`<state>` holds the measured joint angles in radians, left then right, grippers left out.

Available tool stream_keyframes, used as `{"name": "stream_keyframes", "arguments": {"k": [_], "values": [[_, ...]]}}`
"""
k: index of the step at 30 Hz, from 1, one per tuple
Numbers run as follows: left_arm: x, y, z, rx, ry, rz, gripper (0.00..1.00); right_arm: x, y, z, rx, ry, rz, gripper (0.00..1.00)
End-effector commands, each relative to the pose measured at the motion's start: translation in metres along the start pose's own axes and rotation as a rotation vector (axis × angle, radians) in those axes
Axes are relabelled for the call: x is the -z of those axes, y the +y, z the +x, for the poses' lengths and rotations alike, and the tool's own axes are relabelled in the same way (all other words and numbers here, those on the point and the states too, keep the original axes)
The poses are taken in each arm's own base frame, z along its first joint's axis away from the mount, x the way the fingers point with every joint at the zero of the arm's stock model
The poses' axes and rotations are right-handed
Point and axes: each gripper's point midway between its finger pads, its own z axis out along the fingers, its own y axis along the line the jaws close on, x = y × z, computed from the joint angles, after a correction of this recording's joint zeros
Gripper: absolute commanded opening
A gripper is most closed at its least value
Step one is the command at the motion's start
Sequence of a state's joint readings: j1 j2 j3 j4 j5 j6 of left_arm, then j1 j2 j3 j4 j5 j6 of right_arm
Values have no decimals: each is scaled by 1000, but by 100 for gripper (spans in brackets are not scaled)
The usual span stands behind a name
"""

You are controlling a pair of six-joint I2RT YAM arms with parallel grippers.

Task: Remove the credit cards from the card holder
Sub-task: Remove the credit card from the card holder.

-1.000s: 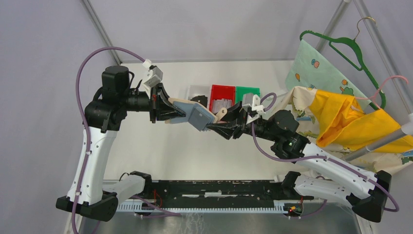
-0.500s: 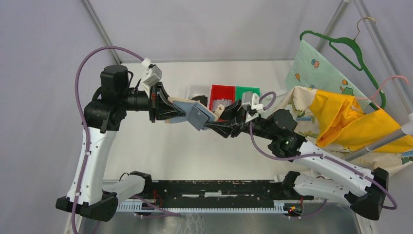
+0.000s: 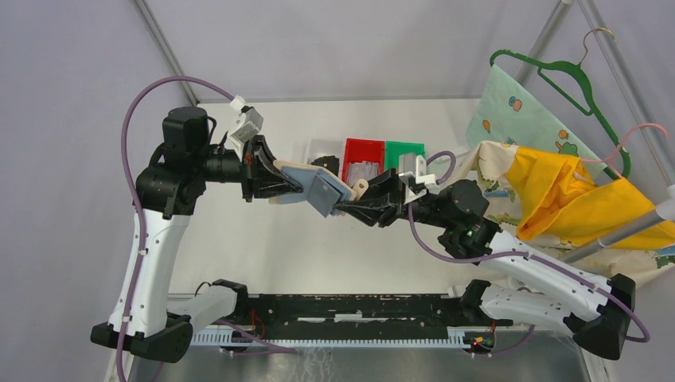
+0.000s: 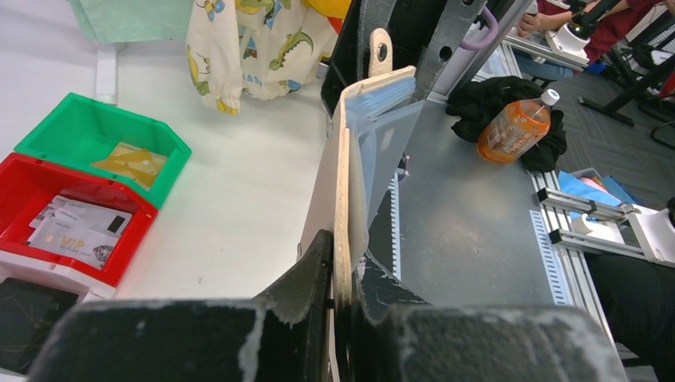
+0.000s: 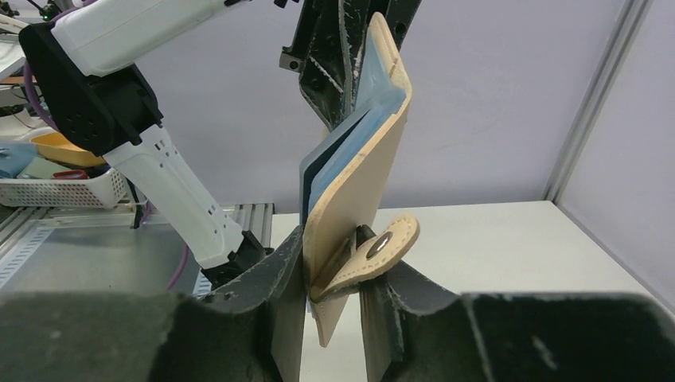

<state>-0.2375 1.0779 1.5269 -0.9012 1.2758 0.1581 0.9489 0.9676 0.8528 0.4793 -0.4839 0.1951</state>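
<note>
The tan card holder [image 3: 322, 189] hangs in the air between both arms, above the table's middle, its blue-grey inner panels showing. My left gripper [image 3: 278, 179] is shut on its left end; in the left wrist view [image 4: 338, 247] the fingers pinch the tan edge [image 4: 341, 183]. My right gripper [image 3: 350, 205] is partly open around the other end; in the right wrist view [image 5: 334, 263] the tan flap [image 5: 358, 191] and its snap tab [image 5: 382, 247] sit between the fingers. Pale credit cards [image 4: 79, 227] lie in the red bin [image 3: 362, 151]. I cannot tell cards from panels inside the holder.
A white bin [image 3: 318, 146] holding a black lump, the red bin and a green bin [image 3: 406, 148] holding a yellowish lump stand in a row behind the holder. Yellow and patterned cloth [image 3: 557, 191] and a green hanger [image 3: 573, 79] fill the right side.
My right gripper has barely moved, and the holder looks much the same. The left arm has barely moved.
</note>
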Motion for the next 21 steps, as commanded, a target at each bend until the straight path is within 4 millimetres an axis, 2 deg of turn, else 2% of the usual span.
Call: {"name": "stream_keyframes", "arguments": {"k": [1, 3, 7, 10, 13, 15, 17, 19, 20, 21], "values": [[3, -22, -15, -55, -32, 71, 4, -1, -7, -13, 52, -42, 41, 35], [3, -22, -15, -60, -33, 71, 4, -4, -7, -13, 52, -45, 32, 39], [2, -17, -15, -62, -30, 55, 4, -11, -2, -15, 4, -101, -4, 58], [2, -13, -14, -54, -27, 39, 4, -15, 1, -16, -32, -123, -34, 60], [2, -13, -15, -62, -28, 37, 4, -17, -4, -14, -44, -120, -10, 58], [2, -13, -15, -63, -27, 34, 5, -18, -14, -11, -55, -109, 44, 51], [2, -10, -13, -64, -24, 19, 8, -19, -25, -5, -72, -85, 107, 36], [2, -3, -9, -82, -18, -18, 18, -22, -39, 1, -95, -25, 178, 9], [2, 4, -6, -97, -12, -52, 21, -24, -44, 5, -87, 10, 201, 2], [4, 16, -1, -115, 2, -116, 31, -25, -47, 8, -79, 47, 220, 0]]}}
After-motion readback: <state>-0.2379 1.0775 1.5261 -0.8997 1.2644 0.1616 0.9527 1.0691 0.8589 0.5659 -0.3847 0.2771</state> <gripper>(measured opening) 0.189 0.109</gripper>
